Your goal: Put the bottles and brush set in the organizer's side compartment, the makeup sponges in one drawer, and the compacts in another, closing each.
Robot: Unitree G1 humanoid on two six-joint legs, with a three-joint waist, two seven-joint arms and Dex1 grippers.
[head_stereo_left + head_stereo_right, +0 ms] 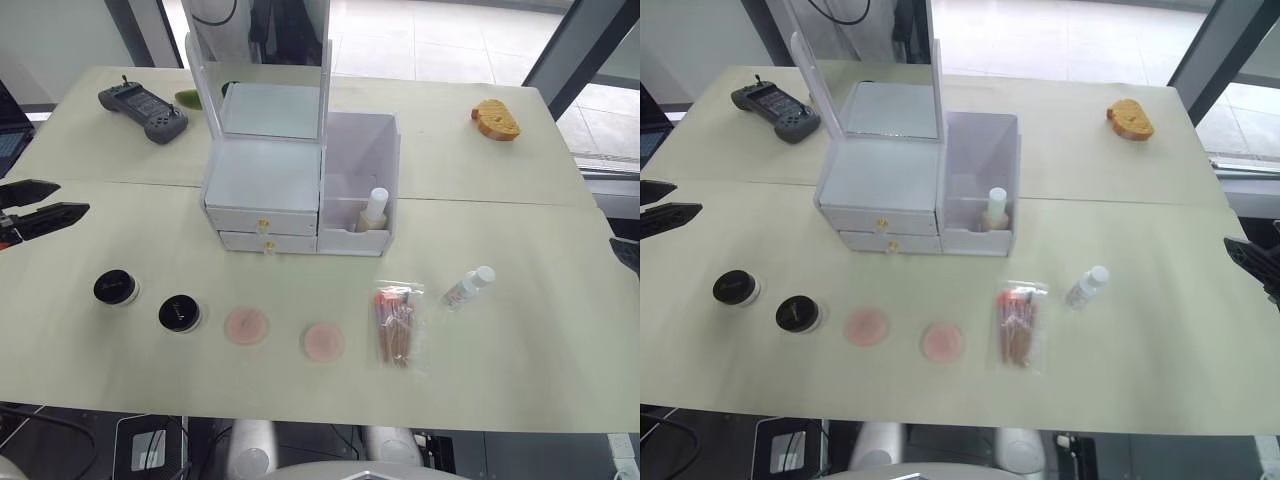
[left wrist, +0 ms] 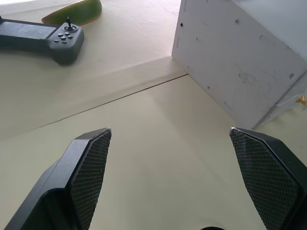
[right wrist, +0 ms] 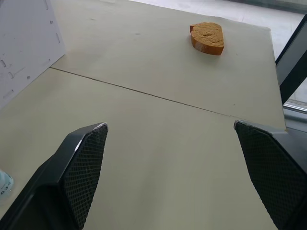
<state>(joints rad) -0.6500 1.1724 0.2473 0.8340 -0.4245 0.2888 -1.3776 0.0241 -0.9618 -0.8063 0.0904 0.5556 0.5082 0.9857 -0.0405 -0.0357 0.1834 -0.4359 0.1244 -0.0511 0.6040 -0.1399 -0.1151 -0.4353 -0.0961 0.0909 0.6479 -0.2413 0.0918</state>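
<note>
Quick count of what's on the pale table (image 1: 520, 200): two black compacts (image 1: 115, 288) (image 1: 179, 313), two pink makeup sponges (image 1: 246, 325) (image 1: 323, 341), one brush set (image 1: 398, 322) in its clear pouch, and two bottles. They sit in a loose row along the near side, compacts toward the left, sponges in the middle, pouch to the right of them, none touching. The clear bottle (image 1: 468, 287) stands upright on the table just right of the pouch; the beige bottle (image 1: 373, 211) stands upright in the side compartment (image 1: 362, 150) of the organizer (image 1: 262, 185), whose two gold-knobbed drawers look shut and whose mirror stands upright. Far side of the table has a dark handheld controller (image 1: 143, 109) with a green object (image 1: 187, 98) just to its right, and an orange sponge-like lump (image 1: 496, 118) well off to the right. The left gripper (image 2: 169, 133) hovers at the table's left edge, fingers spread wide with nothing between them; the right gripper (image 3: 170, 125) is at the right edge, also spread wide and holding nothing. Plenty of bare tabletop lies between each gripper and the row.
</note>
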